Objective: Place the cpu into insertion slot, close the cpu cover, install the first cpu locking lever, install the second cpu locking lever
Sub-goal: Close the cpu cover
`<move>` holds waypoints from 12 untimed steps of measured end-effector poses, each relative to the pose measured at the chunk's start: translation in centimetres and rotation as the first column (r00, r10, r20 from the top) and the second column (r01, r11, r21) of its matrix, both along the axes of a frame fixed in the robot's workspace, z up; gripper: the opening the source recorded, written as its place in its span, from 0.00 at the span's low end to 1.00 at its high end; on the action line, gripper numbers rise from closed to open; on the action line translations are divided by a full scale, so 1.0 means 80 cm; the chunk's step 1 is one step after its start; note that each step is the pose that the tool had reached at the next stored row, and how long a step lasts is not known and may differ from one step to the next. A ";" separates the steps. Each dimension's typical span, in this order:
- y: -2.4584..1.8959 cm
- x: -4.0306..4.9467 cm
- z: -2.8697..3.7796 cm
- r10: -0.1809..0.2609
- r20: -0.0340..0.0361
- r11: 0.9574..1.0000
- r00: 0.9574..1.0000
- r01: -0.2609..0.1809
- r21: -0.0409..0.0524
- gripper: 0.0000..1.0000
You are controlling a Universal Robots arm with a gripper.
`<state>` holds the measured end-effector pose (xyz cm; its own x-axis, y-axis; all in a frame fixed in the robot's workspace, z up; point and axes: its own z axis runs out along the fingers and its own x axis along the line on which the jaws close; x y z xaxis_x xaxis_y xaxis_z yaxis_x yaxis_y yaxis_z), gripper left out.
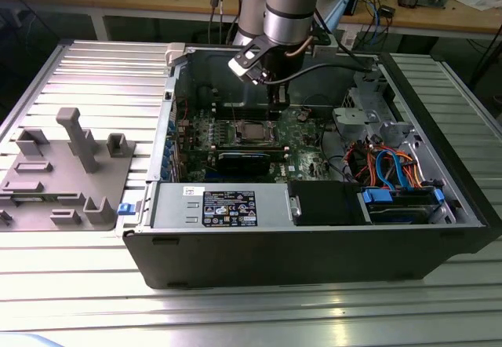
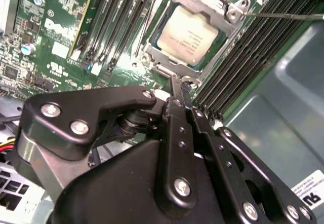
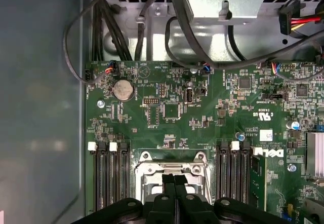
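One cpu (image 2: 185,34) sits under the shut cpu cover (image 2: 205,2); gripper (image 2: 177,84) (fingers pressed together, holding nothing) hovers beside it; the unlatched locking lever (image 2: 283,15) likely demands precise hooking.

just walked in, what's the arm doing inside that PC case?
The Universal Robots arm's black gripper is down inside the open dark computer case, fingers together, its tips at the edge of the socket on the green motherboard. The small square silver-grey cpu already sits in the socket, with the thin silver metal cpu cover frame lying down around it.
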<state>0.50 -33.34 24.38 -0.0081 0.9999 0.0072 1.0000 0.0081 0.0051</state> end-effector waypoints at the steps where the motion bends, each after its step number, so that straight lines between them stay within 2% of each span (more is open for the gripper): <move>1: 0.0000 0.000 0.0000 0.000 0.000 1.000 1.000 0.000 0.000 0.11; 9: 0.0000 -0.001 -0.0009 0.000 0.000 1.000 1.000 0.000 0.000 0.11; 12: 0.0001 -0.004 -0.0015 0.000 0.000 1.000 1.000 0.000 0.000 0.11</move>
